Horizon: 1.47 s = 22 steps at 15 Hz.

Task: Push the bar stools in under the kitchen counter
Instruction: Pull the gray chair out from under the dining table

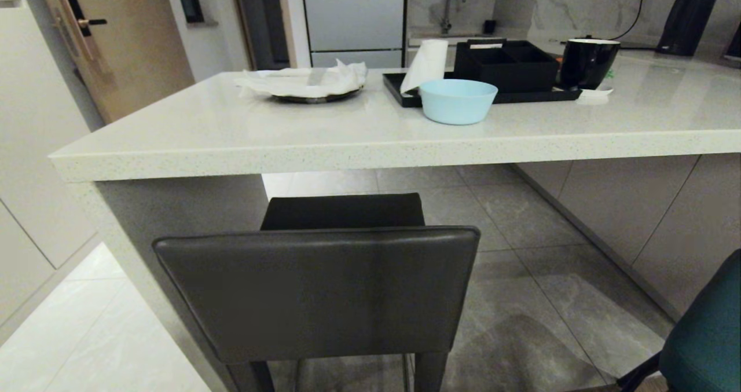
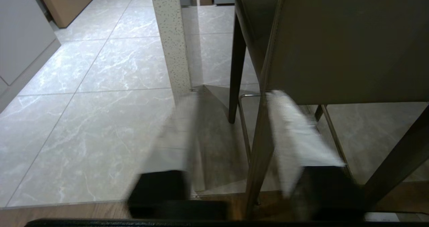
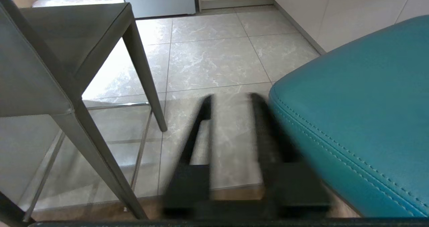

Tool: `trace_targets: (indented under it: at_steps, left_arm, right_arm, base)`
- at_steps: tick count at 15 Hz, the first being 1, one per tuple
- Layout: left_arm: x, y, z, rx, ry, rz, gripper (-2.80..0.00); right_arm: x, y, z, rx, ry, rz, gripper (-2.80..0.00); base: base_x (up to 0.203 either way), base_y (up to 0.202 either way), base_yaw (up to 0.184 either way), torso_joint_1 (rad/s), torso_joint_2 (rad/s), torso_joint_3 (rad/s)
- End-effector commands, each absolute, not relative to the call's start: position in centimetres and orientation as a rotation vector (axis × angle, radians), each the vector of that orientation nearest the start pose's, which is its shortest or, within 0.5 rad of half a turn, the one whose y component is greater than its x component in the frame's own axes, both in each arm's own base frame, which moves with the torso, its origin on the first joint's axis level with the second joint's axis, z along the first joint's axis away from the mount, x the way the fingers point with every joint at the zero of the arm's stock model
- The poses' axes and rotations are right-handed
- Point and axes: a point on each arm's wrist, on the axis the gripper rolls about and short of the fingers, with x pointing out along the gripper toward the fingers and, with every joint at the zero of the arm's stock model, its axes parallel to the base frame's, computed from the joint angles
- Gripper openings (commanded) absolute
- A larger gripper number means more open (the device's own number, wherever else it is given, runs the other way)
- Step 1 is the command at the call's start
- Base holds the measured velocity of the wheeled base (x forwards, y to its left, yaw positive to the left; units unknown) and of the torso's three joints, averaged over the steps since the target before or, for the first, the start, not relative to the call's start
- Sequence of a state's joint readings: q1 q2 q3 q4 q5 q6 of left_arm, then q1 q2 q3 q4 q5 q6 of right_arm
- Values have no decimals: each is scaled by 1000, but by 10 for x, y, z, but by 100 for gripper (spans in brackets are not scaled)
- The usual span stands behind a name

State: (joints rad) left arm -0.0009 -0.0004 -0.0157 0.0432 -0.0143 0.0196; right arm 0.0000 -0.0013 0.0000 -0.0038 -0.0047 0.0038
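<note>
Plainly the grey stool (image 1: 315, 290), stiff and fairly heavy on slick tile, stands partly under the counter (image 1: 370, 143) edge, the teal stool (image 1: 703, 334) farther out; shove the backrests, both grippers (image 2: 234, 136) (image 3: 231, 129) hanging parted, empty.

Tiled floor (image 1: 521, 299) carries both stools (grey (image 1: 324, 288), teal (image 1: 706, 334))

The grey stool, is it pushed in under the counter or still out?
Still out: the grey stool has its backrest on the near side of the counter edge.
</note>
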Motion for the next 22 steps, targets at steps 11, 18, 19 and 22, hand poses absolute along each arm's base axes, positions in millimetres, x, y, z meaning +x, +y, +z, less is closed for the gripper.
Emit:
trace_targets:
  at_steps: [11, 18, 19, 22]
  left_arm:
    - [-24, 0, 76, 5, 15, -3, 0]
    - [-27, -2, 92, 72, -36, -73, 0]
    - [-30, -2, 114, 37, -69, -115, 0]
    - [-11, -5, 174, -89, -29, -355, 0]
  right_arm:
    - [-23, 0, 76, -1, -6, -1, 0]
    - [-21, 1, 103, -23, 10, 58, 0]
    - [-17, 1, 124, 17, 17, 74, 0]
    - [1, 3, 155, 72, 47, 201, 0]
  base:
    - [0, 0, 0, 0, 0, 0]
    - [0, 0, 0, 0, 0, 0]
    - [0, 0, 0, 0, 0, 0]
    - [0, 0, 0, 0, 0, 0]
